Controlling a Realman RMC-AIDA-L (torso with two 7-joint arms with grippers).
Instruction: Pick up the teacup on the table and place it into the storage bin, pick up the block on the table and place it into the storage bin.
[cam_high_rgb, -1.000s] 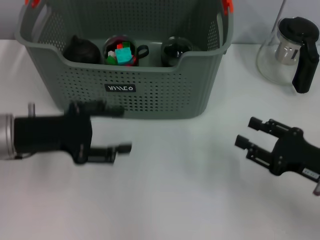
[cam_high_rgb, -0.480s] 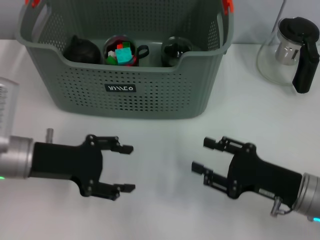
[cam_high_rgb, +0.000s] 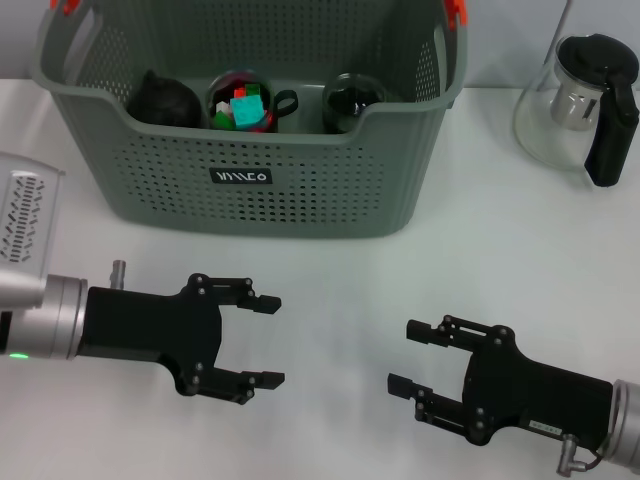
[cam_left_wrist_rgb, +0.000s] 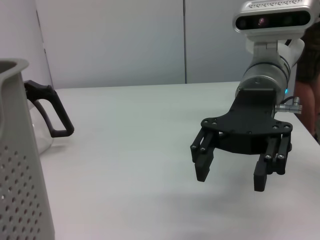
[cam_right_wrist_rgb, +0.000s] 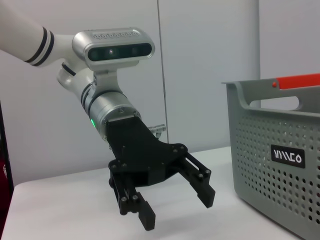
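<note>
The grey-green storage bin (cam_high_rgb: 300, 190) stands at the back of the white table. Inside it are a dark teacup (cam_high_rgb: 243, 92) holding a teal block (cam_high_rgb: 245, 109) with red and green pieces, a second dark cup (cam_high_rgb: 352, 100) and a black round lidded pot (cam_high_rgb: 165, 98). My left gripper (cam_high_rgb: 270, 341) hovers in front of the bin, open and empty. My right gripper (cam_high_rgb: 406, 356) is level with it to the right, open and empty. The left wrist view shows the right gripper (cam_left_wrist_rgb: 231, 177); the right wrist view shows the left gripper (cam_right_wrist_rgb: 177, 209) beside the bin (cam_right_wrist_rgb: 280, 160).
A glass teapot (cam_high_rgb: 585, 100) with a black lid and handle stands at the back right, beside the bin. Its handle (cam_left_wrist_rgb: 50, 107) shows in the left wrist view past the bin wall (cam_left_wrist_rgb: 20, 175). Bare white table lies between the two grippers.
Both grippers have drawn back from the bin towards the table's near edge. The right gripper has also shifted left. Both stayed open; the bin's contents have not moved.
</note>
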